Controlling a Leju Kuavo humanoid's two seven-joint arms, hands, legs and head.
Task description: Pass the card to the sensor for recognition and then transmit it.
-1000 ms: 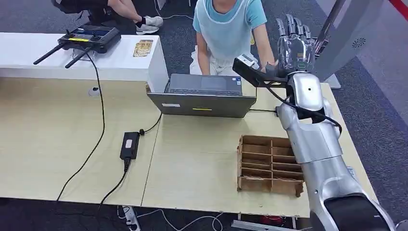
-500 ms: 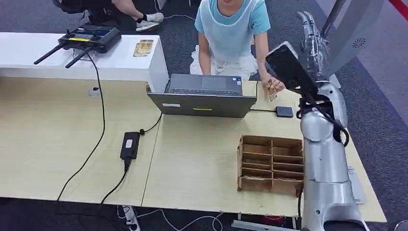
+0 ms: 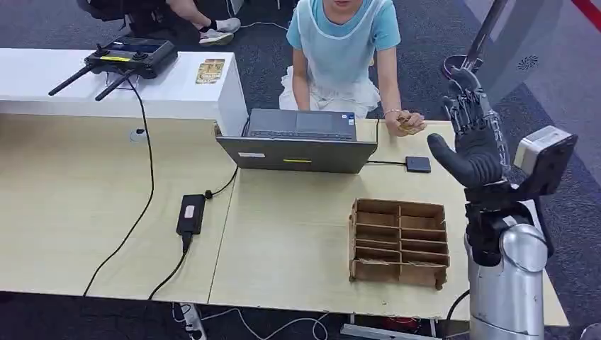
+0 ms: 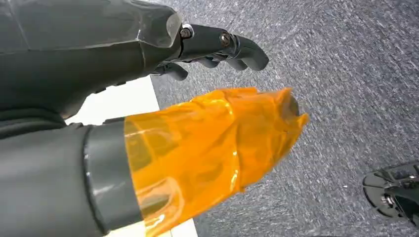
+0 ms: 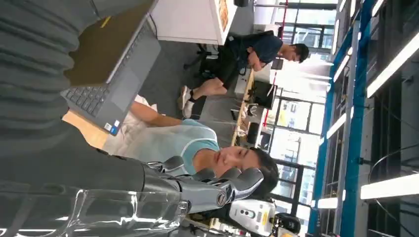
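Note:
My right hand (image 3: 473, 142) is raised over the table's right end, fingers spread, nothing in it. In the right wrist view the right hand (image 5: 197, 190) also holds nothing. A person in a light blue top kneels behind the table and grips a small tan card (image 3: 404, 125) at the far edge, apart from my hand. The sensor (image 3: 418, 164), a small black square on a cable, lies on the table between the card and my hand. My left hand (image 4: 207, 49) hangs over grey carpet with loosely bent fingers, an orange-wrapped thumb and nothing held.
An open grey laptop (image 3: 298, 142) stands left of the sensor. A brown cardboard divider tray (image 3: 398, 244) lies at the near right. A black power brick (image 3: 191, 214) and cables cross the table's middle. A white counter (image 3: 71, 85) with a black controller stands at the back left.
My right arm swung right and back toward me, and the hand turned palm-side to the head view. The person's hand stayed with the card at the far table edge.

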